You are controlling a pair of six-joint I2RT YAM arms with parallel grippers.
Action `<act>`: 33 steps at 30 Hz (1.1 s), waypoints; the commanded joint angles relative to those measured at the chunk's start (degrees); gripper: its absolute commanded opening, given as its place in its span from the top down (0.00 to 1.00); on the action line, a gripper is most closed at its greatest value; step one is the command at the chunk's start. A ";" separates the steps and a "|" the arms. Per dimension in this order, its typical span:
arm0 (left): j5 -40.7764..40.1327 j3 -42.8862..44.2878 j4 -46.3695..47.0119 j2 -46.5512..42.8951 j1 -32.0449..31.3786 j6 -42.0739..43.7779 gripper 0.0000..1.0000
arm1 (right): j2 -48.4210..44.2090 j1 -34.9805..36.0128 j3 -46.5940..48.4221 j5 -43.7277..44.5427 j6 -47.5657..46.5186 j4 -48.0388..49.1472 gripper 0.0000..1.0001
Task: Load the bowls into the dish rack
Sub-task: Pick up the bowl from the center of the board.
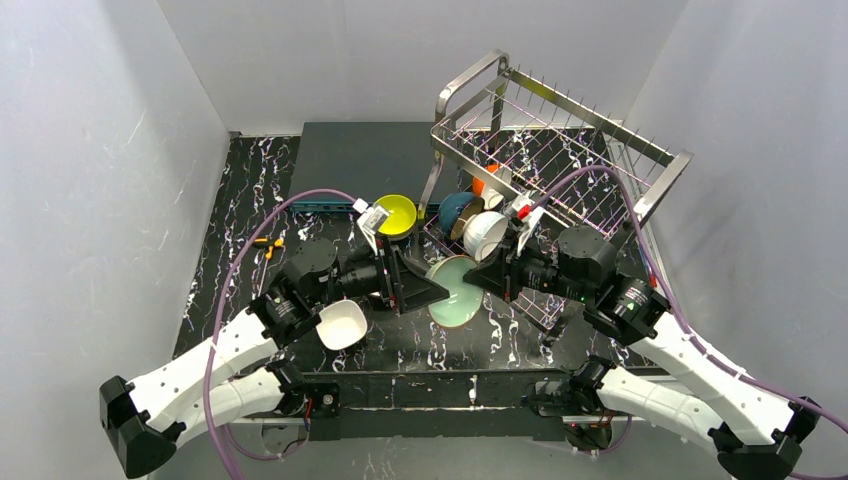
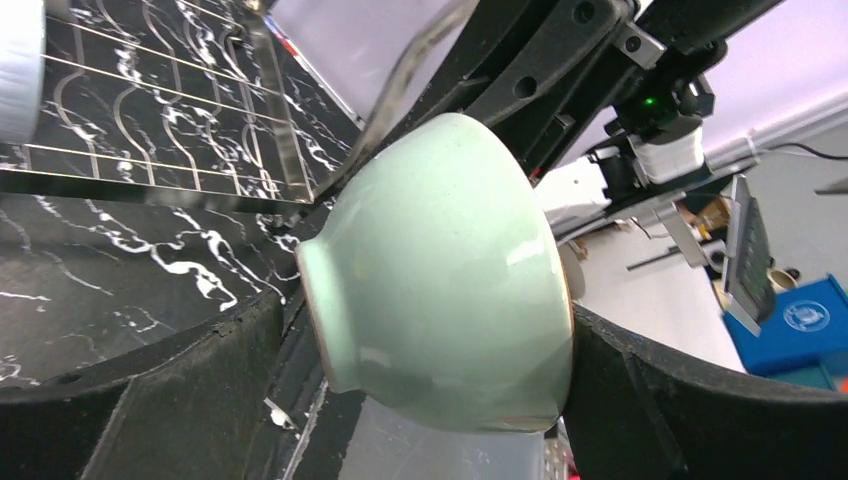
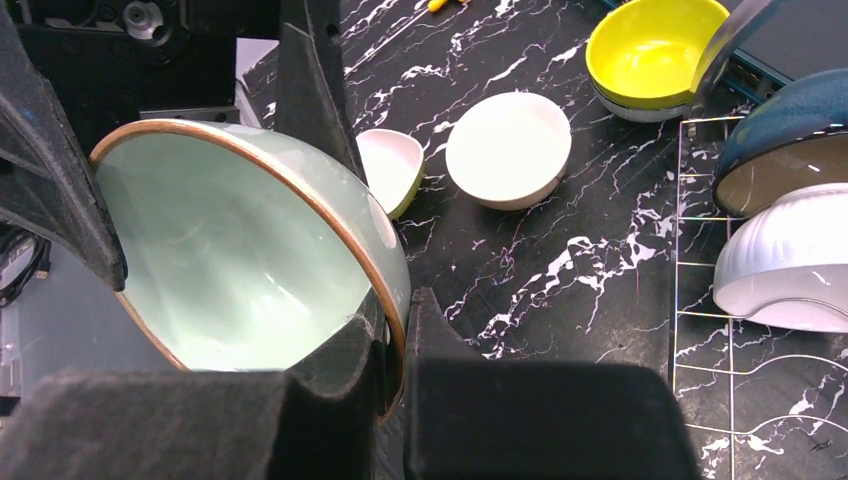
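a pale green bowl (image 2: 440, 280) lies on its side between the widely spread black foam fingers (image 2: 150, 400) of the left gripper (image 2: 430, 310), foot ring to the left and rim to the right. the right arm (image 2: 600, 60) reaches down to the bowl's upper rim. behind, the dish rack (image 2: 262, 110) wires stand over the black marbled table (image 2: 120, 260).

Overhead, an orange bowl (image 1: 484, 181) in the rack (image 1: 468, 86) is hidden mostly behind wires; a yellow-orange thing (image 1: 267, 243) at left centre is too small to name. Right wrist view: the right edge cuts the blue bowl (image 3: 790, 125) and white ribbed bowl (image 3: 790, 250); the right gripper (image 3: 397, 322) hides the lower rim of the green bowl (image 3: 230, 260).
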 commanded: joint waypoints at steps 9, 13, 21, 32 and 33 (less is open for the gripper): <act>9.35 1.15 3.77 4.58 0.31 -3.00 0.19 | -2.15 0.11 1.09 -2.69 0.38 10.12 0.99; 9.54 0.80 3.77 4.56 0.34 -3.31 0.47 | -2.77 0.14 1.18 -1.86 0.06 9.61 0.99; 8.79 0.31 3.78 4.63 0.32 -4.26 1.00 | -3.05 0.08 0.42 -1.05 0.14 9.53 0.99; 5.64 -1.99 5.41 4.81 0.26 -4.93 1.00 | -4.10 0.06 -0.31 0.75 0.41 7.81 0.96; 5.37 -2.21 5.52 4.69 0.32 -4.97 1.00 | -4.12 0.12 -0.25 0.93 0.50 7.77 0.94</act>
